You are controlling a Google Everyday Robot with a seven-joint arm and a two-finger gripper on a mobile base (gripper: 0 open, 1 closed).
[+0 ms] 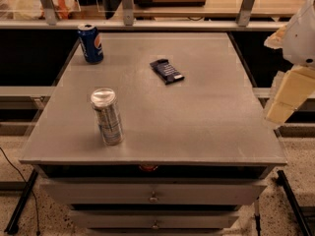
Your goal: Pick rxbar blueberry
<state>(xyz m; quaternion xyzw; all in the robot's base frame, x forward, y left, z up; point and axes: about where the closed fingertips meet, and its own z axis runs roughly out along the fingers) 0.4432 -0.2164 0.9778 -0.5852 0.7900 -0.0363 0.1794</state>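
Note:
The rxbar blueberry (167, 71) is a small flat bar in a dark navy wrapper with pale text lines. It lies flat on the grey table top (197, 117), slightly right of centre and towards the back. My gripper (278, 109), cream-coloured under a white arm (301, 33), hangs at the right edge of the view. It is beside the table's right edge, well to the right of the bar and nearer the front. It holds nothing that I can see.
A blue Pepsi can (91, 43) stands at the back left corner. A silver can (107, 116) stands at the front left. Drawers (153, 194) sit below the table top. A shelf rail (147, 23) runs behind the table.

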